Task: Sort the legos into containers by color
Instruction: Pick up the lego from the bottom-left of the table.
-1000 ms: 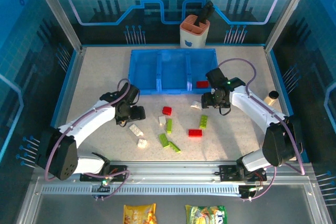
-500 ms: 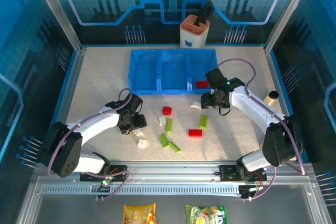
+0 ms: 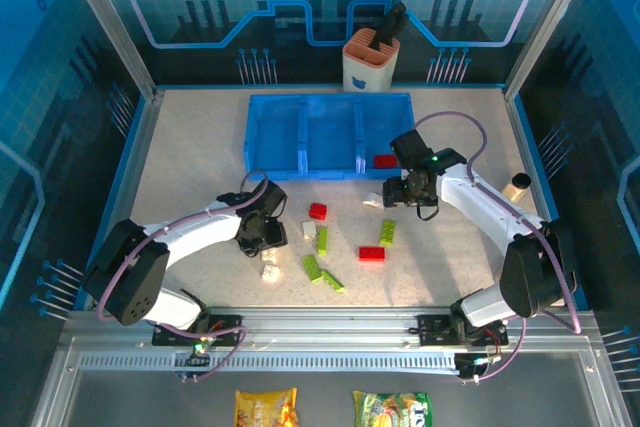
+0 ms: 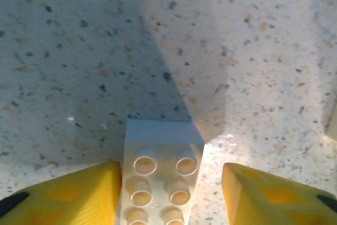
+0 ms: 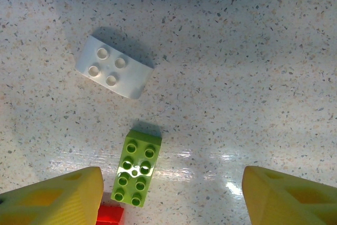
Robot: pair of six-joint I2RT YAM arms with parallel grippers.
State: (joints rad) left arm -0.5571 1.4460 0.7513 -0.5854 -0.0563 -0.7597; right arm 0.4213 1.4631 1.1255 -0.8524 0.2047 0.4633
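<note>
Left gripper (image 4: 169, 188) straddling a white brick (image 4: 160, 177) on the table (image 4: 237, 51).
My fingers (image 4: 68, 193) stand narrow, one touching, one apart. The brick looks light, rigid and slick, so I'd pinch its flat long sides. Right gripper (image 5: 171, 183) hangs wide over a green brick (image 5: 137, 168).

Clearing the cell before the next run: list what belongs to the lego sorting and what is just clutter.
Belongs to the job:
- red bricks
- lime green bricks
- white bricks
- blue three-compartment tray

Just lying about:
- orange-and-white cup holding a black tool
- yellow snack packet
- green snack packet
- tan cylinder at the right edge
</note>
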